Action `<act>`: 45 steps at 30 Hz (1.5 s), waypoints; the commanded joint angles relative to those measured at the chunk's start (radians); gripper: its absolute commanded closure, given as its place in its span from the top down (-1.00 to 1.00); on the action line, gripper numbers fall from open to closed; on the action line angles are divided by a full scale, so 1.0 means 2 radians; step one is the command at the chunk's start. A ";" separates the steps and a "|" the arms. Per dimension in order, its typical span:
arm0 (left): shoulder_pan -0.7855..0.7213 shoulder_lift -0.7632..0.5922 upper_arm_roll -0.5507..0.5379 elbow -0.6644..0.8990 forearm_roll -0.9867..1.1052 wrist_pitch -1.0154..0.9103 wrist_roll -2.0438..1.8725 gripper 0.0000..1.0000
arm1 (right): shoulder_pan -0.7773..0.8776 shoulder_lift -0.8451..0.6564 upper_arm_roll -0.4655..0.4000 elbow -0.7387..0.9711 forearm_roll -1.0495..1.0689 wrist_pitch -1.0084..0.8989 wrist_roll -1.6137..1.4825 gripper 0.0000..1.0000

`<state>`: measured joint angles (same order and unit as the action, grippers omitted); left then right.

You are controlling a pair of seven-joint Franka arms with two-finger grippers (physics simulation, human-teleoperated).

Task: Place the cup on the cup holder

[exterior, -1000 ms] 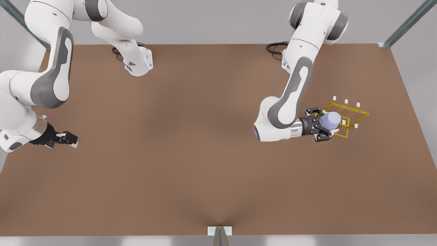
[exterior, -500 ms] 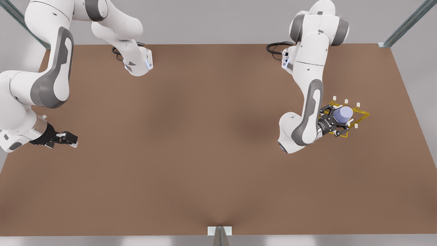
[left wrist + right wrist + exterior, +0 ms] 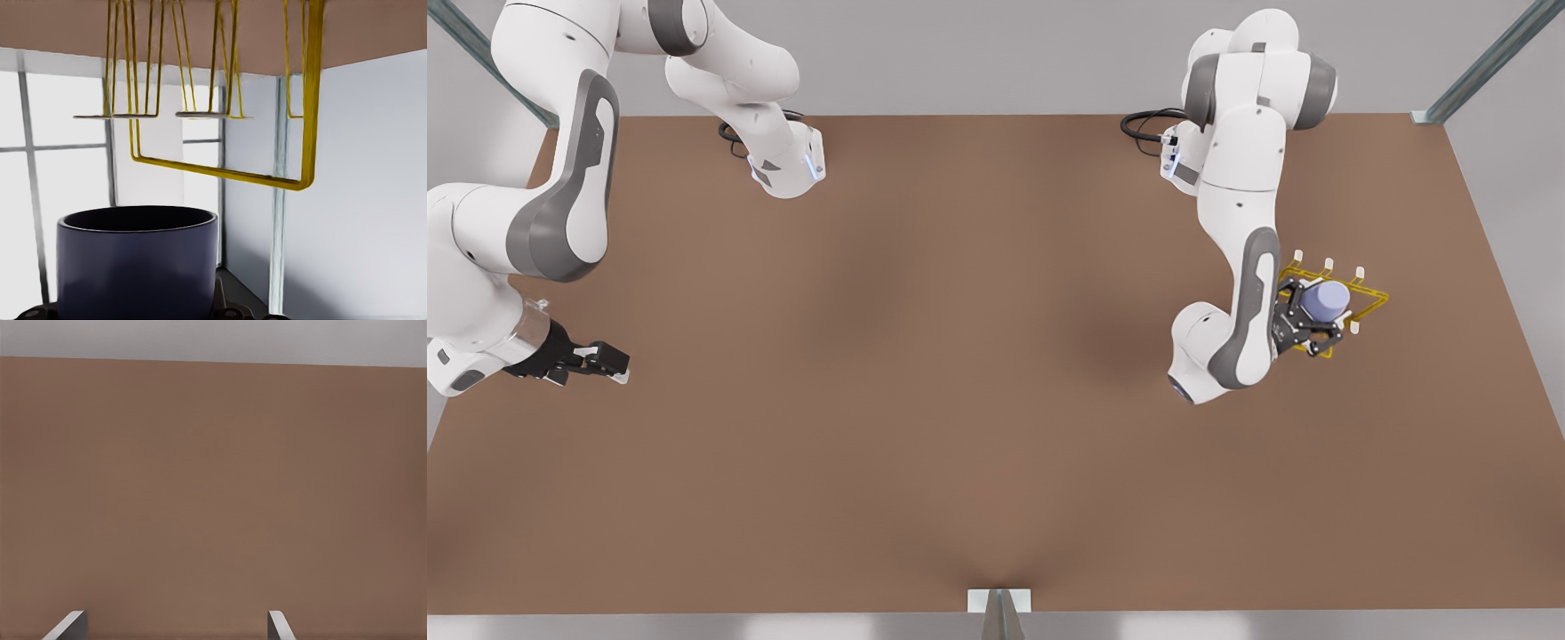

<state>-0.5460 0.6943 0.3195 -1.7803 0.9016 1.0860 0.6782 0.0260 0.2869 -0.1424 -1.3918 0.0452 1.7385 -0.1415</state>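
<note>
A broad brown worktop [image 3: 925,373] spreads out under grey walls. Slanted metal posts [image 3: 1485,62] stand at its far corners. Black cables [image 3: 1143,124] coil near the back edge.

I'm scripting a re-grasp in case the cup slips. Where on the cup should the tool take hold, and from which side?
Grip the cup by its smooth side wall, as the left tool does now, coming from the side away from the cup holder. It has no handle, and the open mouth faces the rack's pegs, so that end should stay free. The right tool waits open.

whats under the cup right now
The yellow cup holder lies beneath the cup, which the left gripper holds over it. The peg directly below is hidden by the cup. The right gripper waits apart, open.
</note>
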 commanded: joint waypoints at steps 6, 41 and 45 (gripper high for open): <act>-0.004 -0.002 0.000 -0.016 -0.034 0.000 -0.075 0.35 | 0.001 0.002 0.000 0.000 0.000 0.000 -0.001 1.00; 0.309 -0.196 -0.292 0.285 -0.354 0.253 -0.591 1.00 | -0.003 0.005 -0.001 0.002 0.000 0.008 -0.001 1.00; 0.308 -0.193 -0.294 0.270 -0.378 0.253 -0.555 1.00 | 0.000 0.008 0.000 0.002 0.000 0.011 -0.001 1.00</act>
<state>0.0706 0.3081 -0.2673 -1.2368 0.1628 1.5907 -0.0609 0.0249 0.3020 -0.1429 -1.3880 0.0440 1.7527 -0.1415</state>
